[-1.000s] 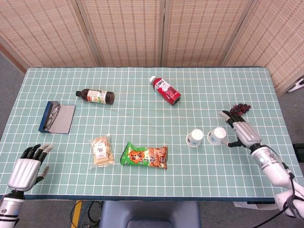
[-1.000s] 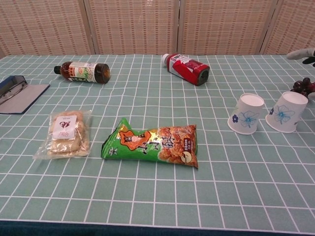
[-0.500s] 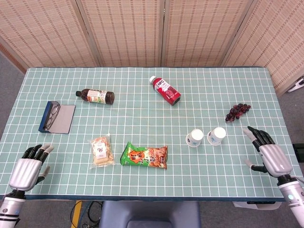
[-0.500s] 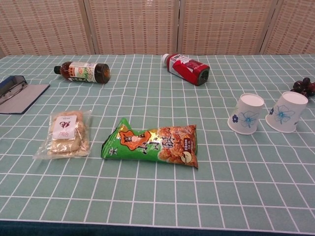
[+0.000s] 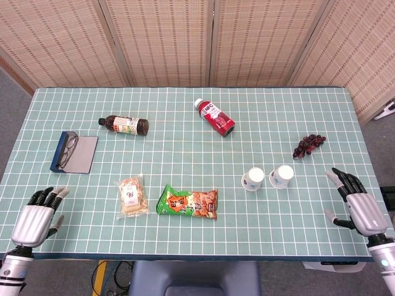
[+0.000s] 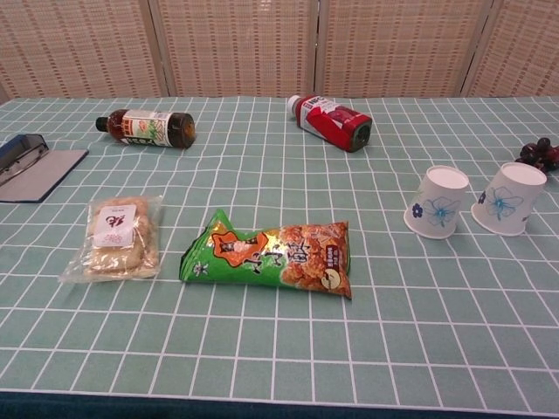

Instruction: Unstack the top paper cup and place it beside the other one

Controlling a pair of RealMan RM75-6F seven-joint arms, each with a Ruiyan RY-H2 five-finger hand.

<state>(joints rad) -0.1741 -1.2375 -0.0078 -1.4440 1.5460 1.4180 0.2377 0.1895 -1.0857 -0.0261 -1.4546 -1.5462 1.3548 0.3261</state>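
Two cups (image 5: 252, 179) (image 5: 283, 176) stand apart near the table's (image 5: 185, 111) right edge; both hands (image 5: 37, 217) (image 5: 361, 206) spread, empty, best kept clear.

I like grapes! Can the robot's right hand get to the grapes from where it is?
Probably yes. The right hand is open and holds nothing, and the grapes lie on bare tablecloth ahead of it. The two paper cups sit off to the side, not between them.

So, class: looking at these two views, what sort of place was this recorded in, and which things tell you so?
Probably a robot test or lab space, not a home: a table under a green grid cloth, woven folding screens closing it off behind, and robot hands, left and right, resting at its near edge.
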